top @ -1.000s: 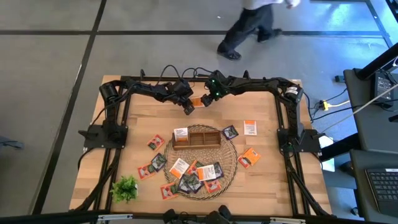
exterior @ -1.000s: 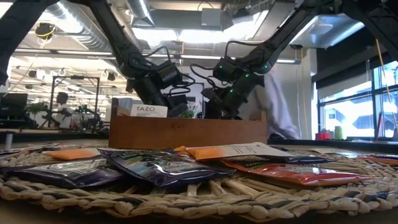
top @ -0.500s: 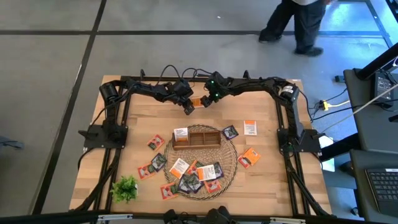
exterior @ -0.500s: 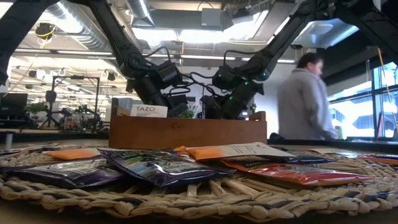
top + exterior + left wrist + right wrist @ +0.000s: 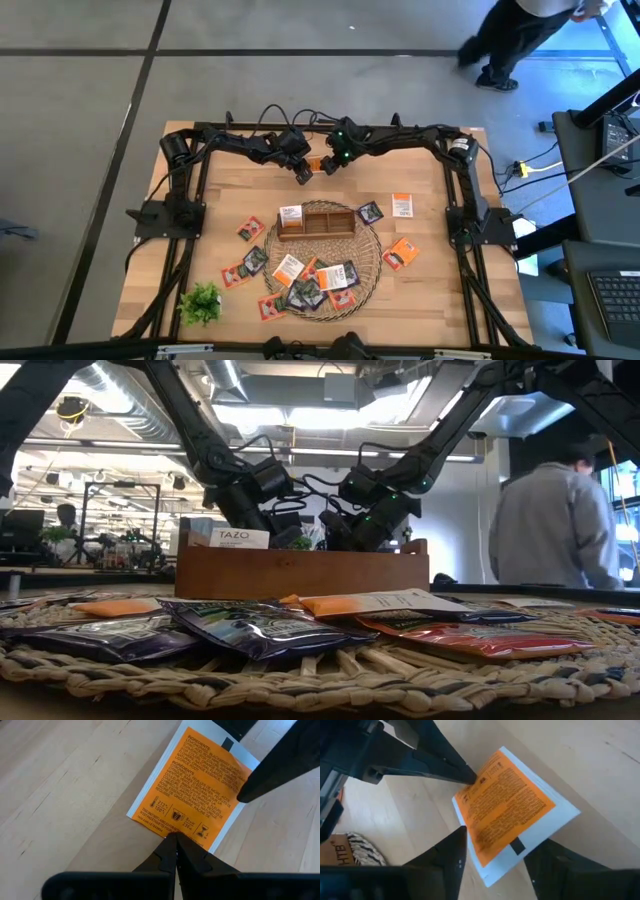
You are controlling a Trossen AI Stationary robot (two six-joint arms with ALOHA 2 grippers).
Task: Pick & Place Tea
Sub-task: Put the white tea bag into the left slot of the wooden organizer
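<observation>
From above, we see both grippers meeting at the far middle of the table (image 5: 200,270). The left gripper (image 5: 303,176) and right gripper (image 5: 328,166) flank one orange sachet (image 5: 316,164) between them, well beyond the tray (image 5: 318,232). The tray sits at the far edge of the round mat (image 5: 372,262); one sachet stands in its left compartment. More sachets lie piled on the mat's near half, and others are scattered on the bare wood on both sides. A green sprig (image 5: 201,302) lies at the near left corner. A person (image 5: 525,35) walks on the floor past the far right.

At table height, we look over the sachets on the mat (image 5: 300,670) to the tray's wall (image 5: 300,573), with both arms coming down behind it. The grippers' tips are hidden by the tray there. The person (image 5: 555,530) stands to the right in the room.

In the left wrist view, we see the left gripper (image 5: 175,840) clenched, fingers pressed together, pinching the near edge of the orange sachet (image 5: 192,800). A dark finger (image 5: 280,770) of the right gripper crosses the sachet's far corner.

In the right wrist view, the right gripper (image 5: 497,855) straddles the sachet (image 5: 512,812) with its fingers (image 5: 447,855) parted on either side, not yet pressed onto it. The left gripper's fingertips (image 5: 467,776) grasp the sachet's opposite edge.
</observation>
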